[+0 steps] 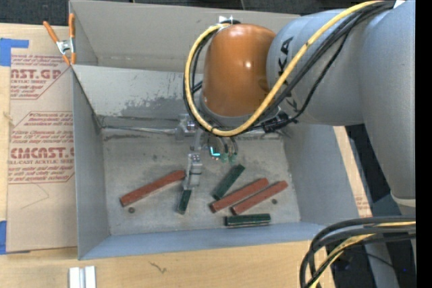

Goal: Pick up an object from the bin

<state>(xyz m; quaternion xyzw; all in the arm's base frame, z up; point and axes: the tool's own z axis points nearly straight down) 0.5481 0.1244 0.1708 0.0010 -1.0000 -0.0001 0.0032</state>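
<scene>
Overhead, slightly oblique, above bin [86, 145]

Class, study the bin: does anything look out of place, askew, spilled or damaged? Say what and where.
Nothing stands out. Red-brown sticks and dark green sticks lie loose on the bin's floor at mixed angles, none visibly broken. The gripper is close above a short dark green piece.

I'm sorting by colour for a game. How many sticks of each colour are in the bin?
Red-brown sticks: 3
Dark green sticks: 3
Total: 6
</scene>
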